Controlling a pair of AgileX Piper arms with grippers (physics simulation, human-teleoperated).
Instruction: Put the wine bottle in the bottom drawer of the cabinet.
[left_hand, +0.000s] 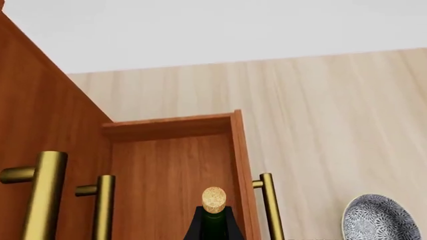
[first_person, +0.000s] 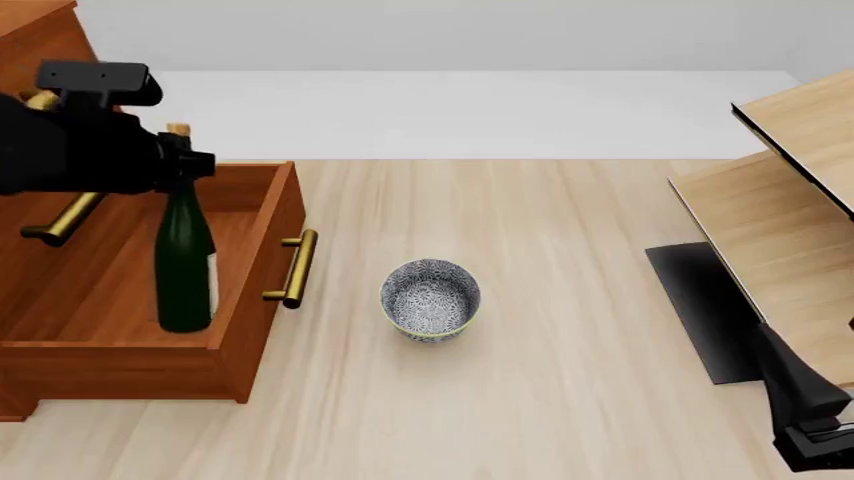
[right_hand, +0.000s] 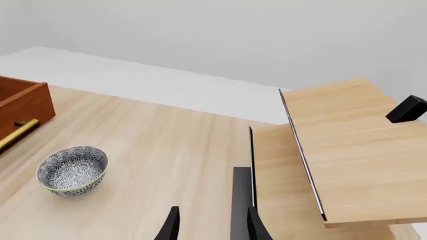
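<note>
The wine bottle stands upright inside the open bottom drawer of the cabinet, near the drawer's right wall. My left gripper is shut on its neck just under the tan cork. In the left wrist view the cork and green neck sit between the black fingers, with the drawer's floor beyond. My right gripper hangs open and holds nothing, far off at the front right by the rack.
A patterned bowl sits on the table right of the drawer's brass handle. Upper drawer handles stick out beside the bottle. A pale wooden rack with a black base fills the right side.
</note>
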